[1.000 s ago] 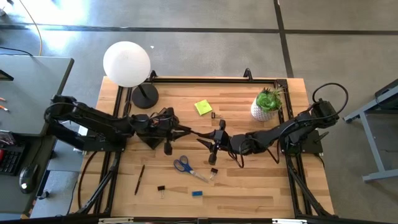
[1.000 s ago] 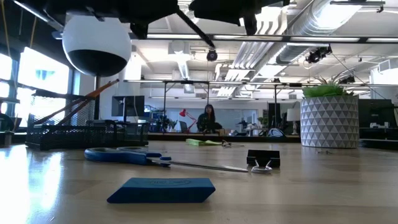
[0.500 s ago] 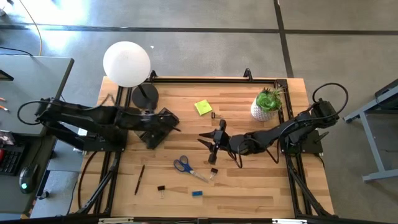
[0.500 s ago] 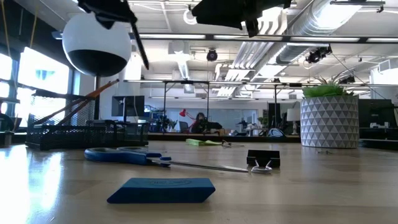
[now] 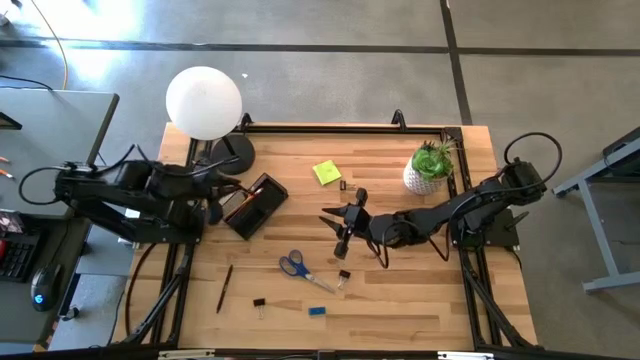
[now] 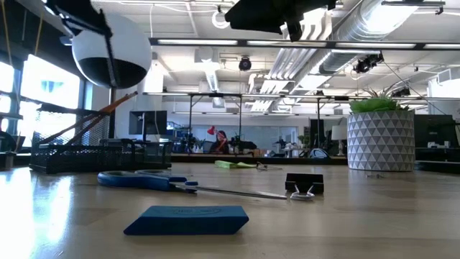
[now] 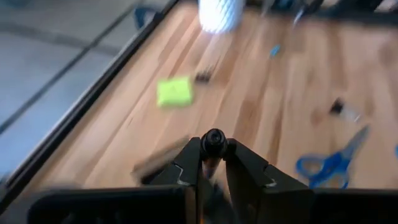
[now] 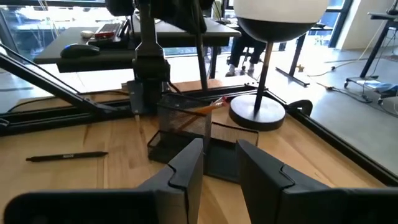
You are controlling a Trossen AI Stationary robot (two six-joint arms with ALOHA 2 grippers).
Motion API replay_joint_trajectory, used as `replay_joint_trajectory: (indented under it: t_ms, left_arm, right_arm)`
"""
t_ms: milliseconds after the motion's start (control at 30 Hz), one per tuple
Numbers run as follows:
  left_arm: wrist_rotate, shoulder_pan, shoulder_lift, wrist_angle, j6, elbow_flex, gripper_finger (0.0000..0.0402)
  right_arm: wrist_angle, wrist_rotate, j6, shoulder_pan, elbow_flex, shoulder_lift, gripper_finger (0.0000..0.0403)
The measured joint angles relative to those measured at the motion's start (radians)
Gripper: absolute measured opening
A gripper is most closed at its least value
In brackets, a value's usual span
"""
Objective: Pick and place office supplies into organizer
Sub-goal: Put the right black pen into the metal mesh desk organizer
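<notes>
My left gripper (image 7: 214, 150) is clamped on a pen (image 6: 109, 54), which hangs nose-down from my fingers, high over the table's left side and just beside the organizer (image 5: 255, 203); my right gripper (image 8: 219, 146) hovers over the middle of the table (image 5: 420, 300), fingers a narrow way apart with nothing between them, facing the organizer from the other side; outward from there, the organizer lies slantwise near the lamp (image 5: 204, 102) base, and orange pencils (image 8: 208, 109) lean out of it, so I judge the job begun but far from finished; the pen I carry has not yet gone in; on the wood, waiting, are the scissors (image 5: 295, 266), a second pen (image 5: 225, 288) toward the left front, the yellow pad (image 5: 326, 172) with a clip (image 5: 348, 186) just beside it, another clip (image 5: 343, 276) touching or nearly touching the scissors' tips, a third clip (image 5: 259, 303) and the eraser (image 5: 317, 311) near the front edge; that makes most of the supplies unplaced; for room, the wood between the organizer and the scissors is bare, and so is the right front; the tight spots, to my mind, are the lamp's globe and stem close by my left wrist, the rail (image 5: 185, 170) along the left edge just behind the organizer, and my two arms meeting over the same small tray; the plant (image 5: 430, 165) stands well clear at the far right; I would let one arm work the organizer at a time.
</notes>
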Motion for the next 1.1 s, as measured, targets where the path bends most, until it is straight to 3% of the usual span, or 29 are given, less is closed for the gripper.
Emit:
replay_joint_trajectory:
  t_ms: [267,633,1100]
  left_arm:
    - [-0.02,0.0,0.086,-0.278,-0.177,0.091,0.0036]
    - [0.009,0.0,0.177,-0.237,-0.211,0.0,0.0037]
    - [0.051,0.0,0.192,-0.235,-0.208,-0.004,0.0037]
  right_arm:
    - [-0.12,-0.002,0.062,0.0,0.0,0.0,0.009]
    - [-0.167,-0.002,0.09,0.0,0.0,0.0,0.0092]
    - [-0.17,-0.002,0.108,0.0,0.0,0.001,0.009]
